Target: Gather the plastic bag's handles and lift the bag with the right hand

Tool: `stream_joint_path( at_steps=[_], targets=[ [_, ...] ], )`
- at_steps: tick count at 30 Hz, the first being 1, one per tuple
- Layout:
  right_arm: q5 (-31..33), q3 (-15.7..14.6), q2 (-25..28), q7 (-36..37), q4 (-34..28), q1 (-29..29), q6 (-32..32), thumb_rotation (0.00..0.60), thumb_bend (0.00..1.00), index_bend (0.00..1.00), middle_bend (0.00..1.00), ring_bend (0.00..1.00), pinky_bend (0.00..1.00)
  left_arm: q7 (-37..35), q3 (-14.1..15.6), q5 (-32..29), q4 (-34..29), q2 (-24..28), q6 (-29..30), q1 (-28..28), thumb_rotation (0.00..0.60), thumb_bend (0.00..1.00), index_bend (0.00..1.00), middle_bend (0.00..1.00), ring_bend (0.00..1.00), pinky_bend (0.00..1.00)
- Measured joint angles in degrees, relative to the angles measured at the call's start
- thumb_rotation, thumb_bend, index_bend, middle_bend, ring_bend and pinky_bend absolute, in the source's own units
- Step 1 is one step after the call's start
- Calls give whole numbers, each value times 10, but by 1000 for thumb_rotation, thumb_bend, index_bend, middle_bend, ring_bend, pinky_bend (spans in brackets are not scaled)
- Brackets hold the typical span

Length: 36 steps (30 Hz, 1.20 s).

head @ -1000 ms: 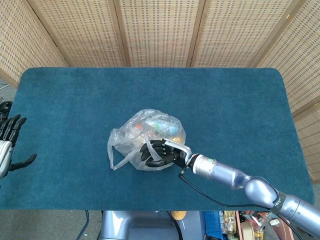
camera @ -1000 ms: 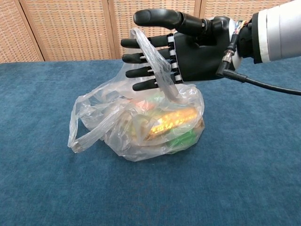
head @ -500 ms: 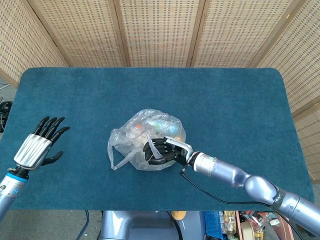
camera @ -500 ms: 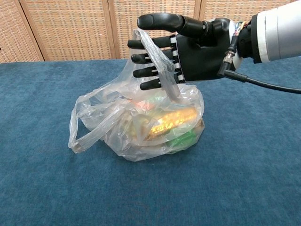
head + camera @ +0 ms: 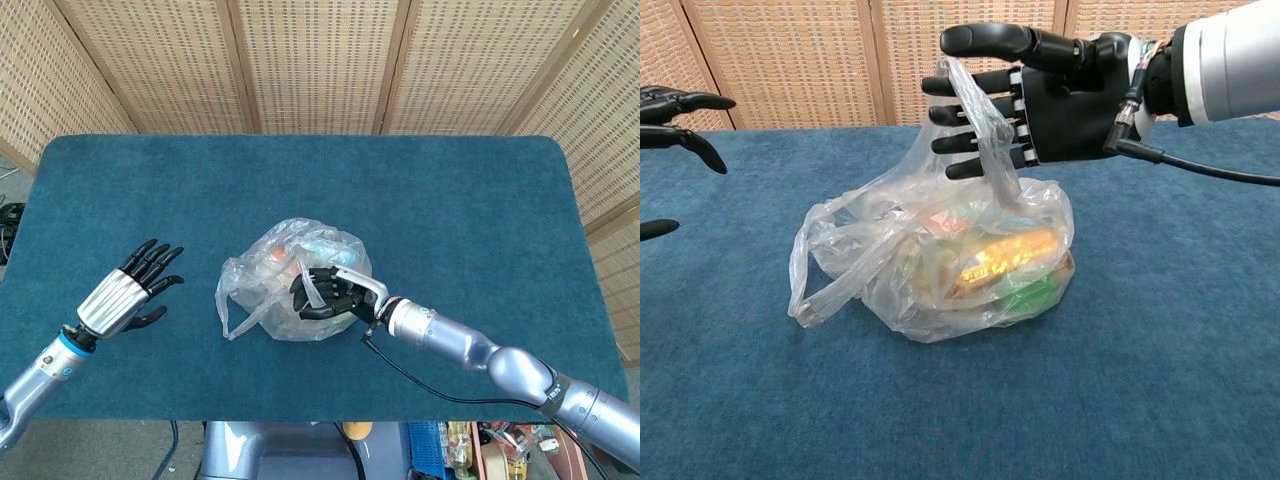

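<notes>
The left hand (image 5: 128, 292) is now reaching in toward the plastic bag (image 5: 940, 265), fingers spread. The right hand (image 5: 1025, 95), fingers apart, is hooking one handle (image 5: 980, 140); gathering the slack handle (image 5: 840, 285) seems next.

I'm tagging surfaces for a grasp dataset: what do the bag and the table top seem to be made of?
Bag: thin clear plastic film, glossy and wrinkled; its contents show through. Table top: seemingly a blue carpet-like fabric, matte, with a fuzzy nap.

Left hand (image 5: 128, 292) sweeps in from the bench's left edge, fingers spread, closing toward the bag (image 5: 293, 280). Right hand (image 5: 1040, 95) keeps its height, and the handle (image 5: 980, 130) draped over its fingers stays up with it.
</notes>
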Motion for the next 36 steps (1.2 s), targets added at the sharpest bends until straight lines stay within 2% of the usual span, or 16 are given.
stream_joint_path(
  at_steps=[7,13,22,27,36],
  targets=[
    [10,-4,7,-6,1,1,5,600,135,423,523,404,396,-42,17,15,142,-105,40,-21,600,318,303,0,0,0],
    [17,-5,9,-11,-1,2,5,600,133,423,523,404,397,-47,29,27,221,-168,75,-39,600,319,303,0,0,0],
    [24,-10,13,-16,-1,4,7,600,136,423,523,404,397,-28,49,28,282,-225,60,-60,600,318,299,0,0,0],
    [28,-12,11,-18,4,6,8,600,135,423,523,404,397,-23,57,16,303,-249,36,-62,600,317,294,0,0,0],
    [34,-13,7,-23,13,8,3,600,134,423,523,404,396,-13,73,8,352,-280,30,-67,600,319,293,0,0,0]
  ],
)
